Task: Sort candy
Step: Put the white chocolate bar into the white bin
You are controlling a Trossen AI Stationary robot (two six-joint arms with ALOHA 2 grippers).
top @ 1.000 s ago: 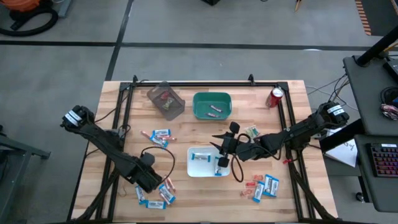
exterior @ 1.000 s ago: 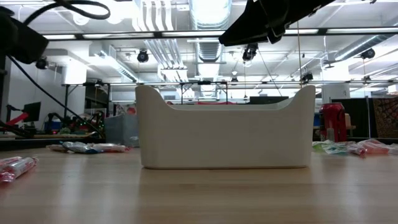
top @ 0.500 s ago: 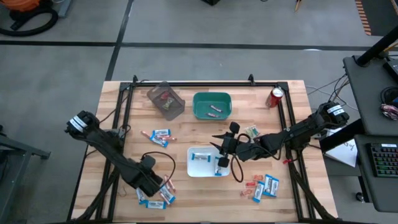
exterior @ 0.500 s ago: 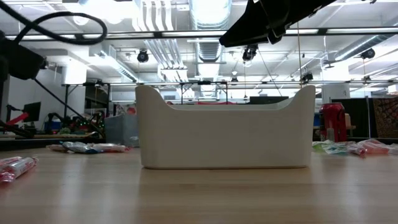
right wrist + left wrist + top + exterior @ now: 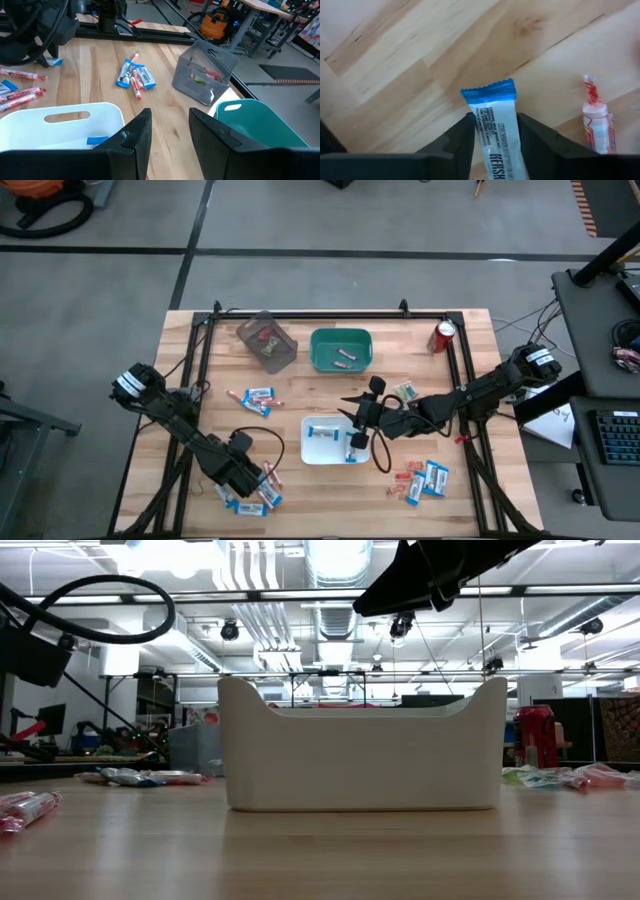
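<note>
Left tool [image 5: 255, 483]: low at the near-left part of the surface [image 5: 300, 485], fingers [image 5: 457, 142] part open around a blue-and-white packet [image 5: 496, 127]; wrist view shows the packet running up between both fingers, its blue crimped end sticking out past them.
Near-left candy pile [image 5: 250, 495]: blue-and-white packets and pinkish sticks around the left tool; one pinkish stick [image 5: 595, 122] lies just beside the packet between the fingers, not touching it.
Near-right candy pile [image 5: 420, 480]: packets and red-orange pieces close to the near-right corner, well apart from the left pile.
White bin [image 5: 330, 440]: centre of the surface; holds blue-and-white packets [image 5: 322, 433]; the low view shows only its wall [image 5: 365, 760].
Right tool [image 5: 357, 442]: over the right edge of the white bin, fingers [image 5: 137, 137] apart with nothing between them.
Mid-left candy group [image 5: 255, 398]: packets and sticks between the white bin and the left edge, also visible from the right wrist [image 5: 134, 77].
Green bin [image 5: 341, 349]: beyond the white bin, towards the far edge; small pinkish pieces inside.
Clear bin [image 5: 267, 340]: far left of the green bin, red pieces inside.
Red can [image 5: 442, 336]: upright near the far-right corner.
</note>
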